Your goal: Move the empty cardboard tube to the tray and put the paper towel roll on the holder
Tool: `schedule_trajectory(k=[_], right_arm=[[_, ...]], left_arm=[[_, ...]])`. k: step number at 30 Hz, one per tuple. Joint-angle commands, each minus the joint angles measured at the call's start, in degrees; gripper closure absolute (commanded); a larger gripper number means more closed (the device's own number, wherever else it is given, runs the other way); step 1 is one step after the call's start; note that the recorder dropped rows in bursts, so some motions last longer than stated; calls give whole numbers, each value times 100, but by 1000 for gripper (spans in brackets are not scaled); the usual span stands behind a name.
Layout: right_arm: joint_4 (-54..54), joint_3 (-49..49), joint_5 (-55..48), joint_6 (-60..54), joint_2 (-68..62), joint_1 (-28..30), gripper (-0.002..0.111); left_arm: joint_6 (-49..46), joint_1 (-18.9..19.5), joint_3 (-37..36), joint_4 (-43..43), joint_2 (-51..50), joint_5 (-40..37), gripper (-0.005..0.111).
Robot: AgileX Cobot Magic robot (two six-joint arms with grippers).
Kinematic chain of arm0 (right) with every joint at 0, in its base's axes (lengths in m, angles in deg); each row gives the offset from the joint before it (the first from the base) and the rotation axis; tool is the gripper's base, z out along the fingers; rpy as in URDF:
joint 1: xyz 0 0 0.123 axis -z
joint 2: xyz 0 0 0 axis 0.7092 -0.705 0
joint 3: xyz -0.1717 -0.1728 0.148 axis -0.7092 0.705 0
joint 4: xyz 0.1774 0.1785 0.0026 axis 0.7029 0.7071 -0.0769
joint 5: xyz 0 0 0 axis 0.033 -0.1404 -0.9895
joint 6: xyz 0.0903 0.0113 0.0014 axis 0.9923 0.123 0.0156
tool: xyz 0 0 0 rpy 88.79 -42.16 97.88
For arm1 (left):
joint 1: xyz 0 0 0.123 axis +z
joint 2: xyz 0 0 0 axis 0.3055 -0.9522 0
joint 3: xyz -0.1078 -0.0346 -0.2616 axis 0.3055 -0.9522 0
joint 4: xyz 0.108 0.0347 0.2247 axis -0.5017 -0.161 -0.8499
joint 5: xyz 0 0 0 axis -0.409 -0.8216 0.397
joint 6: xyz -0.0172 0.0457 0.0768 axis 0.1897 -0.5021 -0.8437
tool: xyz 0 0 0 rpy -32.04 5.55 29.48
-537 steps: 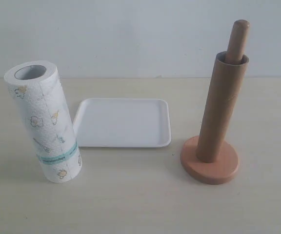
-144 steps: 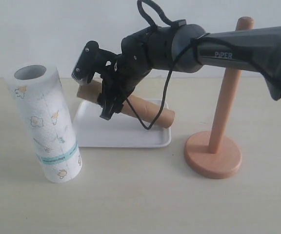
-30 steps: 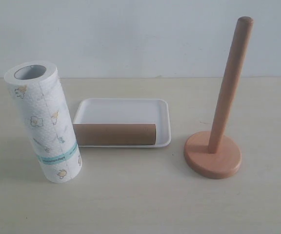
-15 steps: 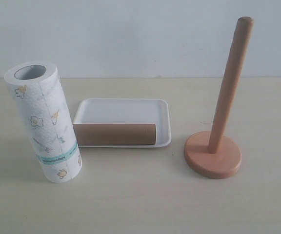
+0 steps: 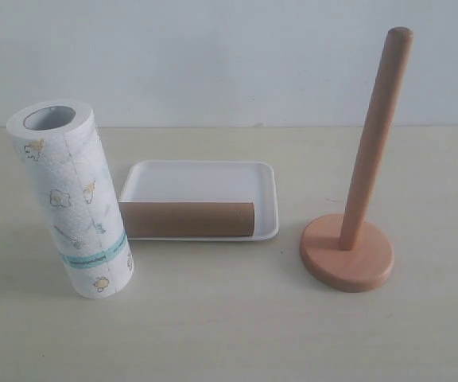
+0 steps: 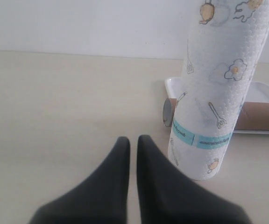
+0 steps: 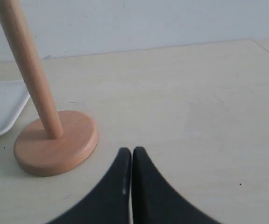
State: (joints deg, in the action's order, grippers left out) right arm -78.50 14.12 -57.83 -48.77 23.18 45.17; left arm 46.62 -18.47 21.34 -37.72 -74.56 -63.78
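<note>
The brown cardboard tube (image 5: 188, 220) lies on its side along the near rim of the white tray (image 5: 201, 181). Left of the tray the paper towel roll (image 5: 71, 199) stands upright, leaning slightly. The wooden holder (image 5: 346, 252) stands bare at the right, its pole (image 5: 376, 135) free. No gripper shows in the exterior view. In the left wrist view the left gripper (image 6: 133, 140) is shut and empty, beside the paper towel roll (image 6: 218, 88), with the tube (image 6: 260, 116) and tray (image 6: 267, 91) behind. The right gripper (image 7: 131, 150) is shut and empty, near the holder's base (image 7: 55, 147).
Pale wooden tabletop (image 5: 229, 326) runs under everything, with a plain white wall behind. The tray's edge (image 7: 1, 107) shows at the side of the right wrist view.
Since 4.8 s ago the right arm has let go of the tube in the tray and withdrawn from the exterior view. Over the last second the right gripper has moved and turned slightly; the objects have stayed still.
</note>
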Motion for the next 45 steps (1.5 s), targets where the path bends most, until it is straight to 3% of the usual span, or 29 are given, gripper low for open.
schedule_trajectory(k=[1,13,18,28,31,33,34,36,39,45], right_arm=[[-8,-3,-12,37,32,16,109],[-8,-3,-12,37,32,16,109],[-8,-3,-12,50,32,16,109],[-8,-3,57,50,32,16,109],[-8,-3,57,50,32,16,109],[-8,-3,57,50,32,16,109],[-8,-3,57,50,32,16,109],[-8,-3,57,50,32,16,109],[-8,-3,57,50,32,16,109],[-8,-3,57,50,32,16,109]], left_arm=[[44,13,-18,20,19,45,102],[44,11,-18,-5,19,45,102],[44,11,-18,-749,19,45,102],[44,11,-18,-825,19,142,102],[192,11,-18,-402,19,800,102],[215,11,-18,-132,19,1639,102],[190,11,-18,-110,19,2416,102],[197,11,-18,-110,19,3096,102],[263,11,192,-110,19,2623,102],[263,11,207,-110,19,3365,102]])
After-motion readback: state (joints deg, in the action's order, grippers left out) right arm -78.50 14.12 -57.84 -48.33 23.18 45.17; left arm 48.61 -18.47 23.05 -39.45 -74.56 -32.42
